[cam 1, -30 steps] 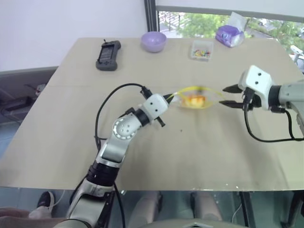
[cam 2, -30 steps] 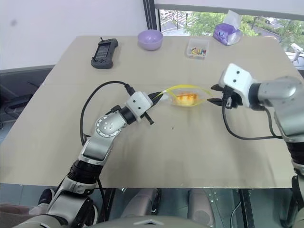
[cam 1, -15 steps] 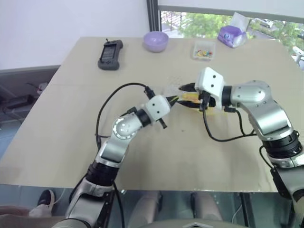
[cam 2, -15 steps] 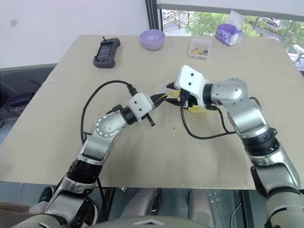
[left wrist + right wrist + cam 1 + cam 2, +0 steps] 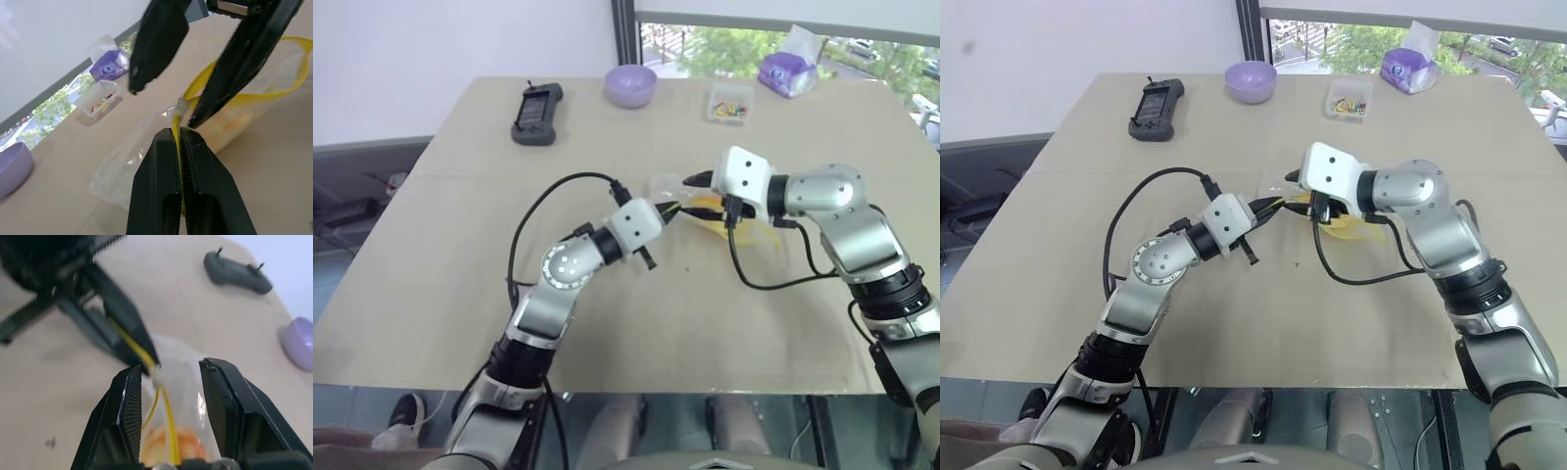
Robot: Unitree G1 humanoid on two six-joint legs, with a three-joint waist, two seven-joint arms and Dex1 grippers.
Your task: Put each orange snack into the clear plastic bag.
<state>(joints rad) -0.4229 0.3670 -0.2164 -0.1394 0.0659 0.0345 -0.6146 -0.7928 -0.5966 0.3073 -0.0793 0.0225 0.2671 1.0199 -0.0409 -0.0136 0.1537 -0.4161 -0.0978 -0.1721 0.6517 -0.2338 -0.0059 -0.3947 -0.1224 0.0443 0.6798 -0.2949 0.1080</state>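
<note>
Inside the clear plastic bag point(image 5: 182, 382), the orange snack point(image 5: 168, 443) blurs; left pincer point(image 5: 179, 134) pinches its zip, right pincer point(image 5: 168, 374) agape

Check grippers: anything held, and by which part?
Left gripper is shut on the clear plastic bag at its yellow zip strip. Right gripper is open, astride the bag, holding nothing.

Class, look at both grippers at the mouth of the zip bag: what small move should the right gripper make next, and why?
Probably close on the yellow zip strip. The left gripper is shut on the strip's end, holding the clear plastic bag. The right gripper is open, its fingers on either side of the strip beside that pinch. The orange snack already lies inside, so sealing seems to be what remains.
</note>
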